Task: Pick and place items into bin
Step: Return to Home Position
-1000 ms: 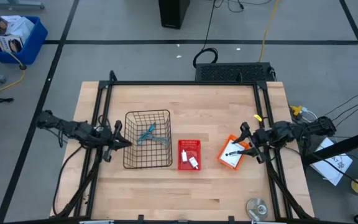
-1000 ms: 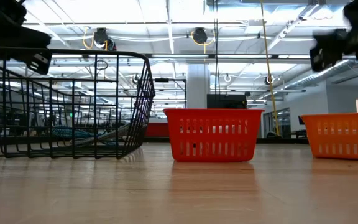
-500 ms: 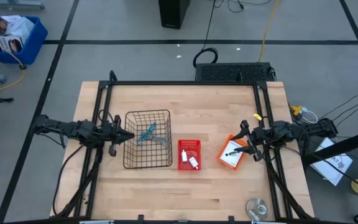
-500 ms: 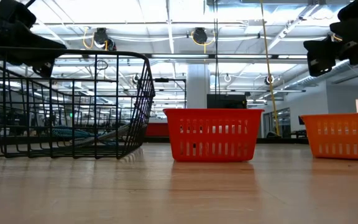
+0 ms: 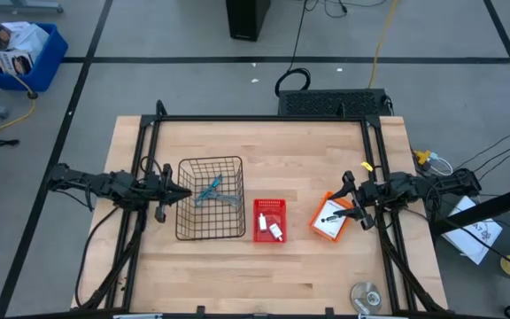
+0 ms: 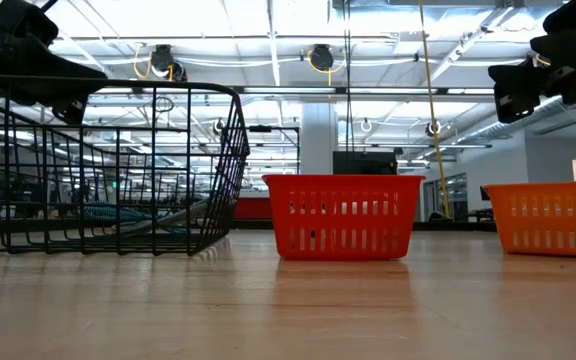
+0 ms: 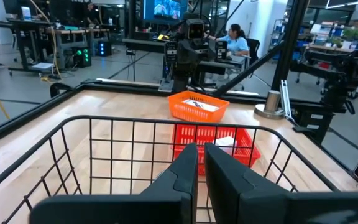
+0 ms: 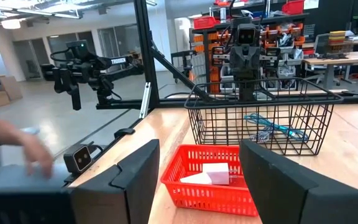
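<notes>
A black wire basket (image 5: pixel 211 213) (image 6: pixel 118 170) sits left of centre, its base flat on the table. A blue bundled cord (image 5: pixel 209 189) (image 8: pixel 272 126) and a grey bundled cord (image 5: pixel 228 198) lie inside it. White pieces (image 5: pixel 275 230) (image 8: pixel 216 174) lie in a small red basket (image 5: pixel 257 221) (image 6: pixel 343 215). An orange basket (image 5: pixel 321 232) (image 7: pixel 197 107) holds a flat white printed packet (image 5: pixel 330 215). My left gripper (image 5: pixel 182 194) (image 7: pixel 201 152) hovers shut above the wire basket's left rim. My right gripper (image 5: pixel 345 202) (image 8: pixel 199 146) hangs open over the orange basket's right edge.
A black frame (image 5: pixel 255 118) runs along the table's far, left and right edges. A round silver disc (image 5: pixel 366 295) lies at the near right corner. Bare wood shows along the near and far sides. A blurred arm of a person (image 8: pixel 11 149) moves beyond the table.
My left gripper has moved a little toward the table's far side. It now reaches over the basket's left rim. My right gripper has shifted a little toward the orange basket. Both have held still for the last half second. No item has moved.
</notes>
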`<move>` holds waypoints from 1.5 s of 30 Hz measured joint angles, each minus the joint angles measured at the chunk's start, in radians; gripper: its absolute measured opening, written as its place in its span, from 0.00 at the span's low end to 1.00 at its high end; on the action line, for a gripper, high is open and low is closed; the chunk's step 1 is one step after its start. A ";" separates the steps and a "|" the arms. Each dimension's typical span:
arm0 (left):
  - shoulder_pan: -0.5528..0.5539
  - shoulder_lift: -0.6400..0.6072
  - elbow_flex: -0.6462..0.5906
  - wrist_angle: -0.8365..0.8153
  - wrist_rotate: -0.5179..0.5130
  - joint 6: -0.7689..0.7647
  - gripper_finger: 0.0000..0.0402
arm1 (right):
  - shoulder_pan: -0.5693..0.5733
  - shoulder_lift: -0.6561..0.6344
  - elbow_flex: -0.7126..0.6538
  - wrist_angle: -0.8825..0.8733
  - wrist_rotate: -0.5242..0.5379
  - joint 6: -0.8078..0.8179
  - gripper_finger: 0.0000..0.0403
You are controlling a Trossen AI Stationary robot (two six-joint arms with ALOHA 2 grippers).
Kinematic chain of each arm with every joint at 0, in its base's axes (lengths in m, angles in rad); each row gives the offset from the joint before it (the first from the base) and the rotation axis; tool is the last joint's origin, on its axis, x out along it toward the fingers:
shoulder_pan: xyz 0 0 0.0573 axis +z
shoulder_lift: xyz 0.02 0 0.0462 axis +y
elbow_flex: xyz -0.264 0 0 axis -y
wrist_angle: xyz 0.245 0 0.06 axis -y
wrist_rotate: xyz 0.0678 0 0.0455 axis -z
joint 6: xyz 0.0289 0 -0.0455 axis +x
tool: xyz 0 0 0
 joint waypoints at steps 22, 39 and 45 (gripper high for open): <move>0.000 0.000 0.000 0.000 -0.001 0.000 0.08 | 0.000 0.000 0.000 0.002 0.000 0.000 0.54; 0.000 0.000 0.000 -0.001 -0.001 -0.001 0.08 | 0.000 0.000 0.000 0.002 0.000 0.000 0.54; 0.000 0.000 0.000 -0.001 -0.001 -0.001 0.08 | 0.000 0.000 0.000 0.002 0.000 0.000 0.54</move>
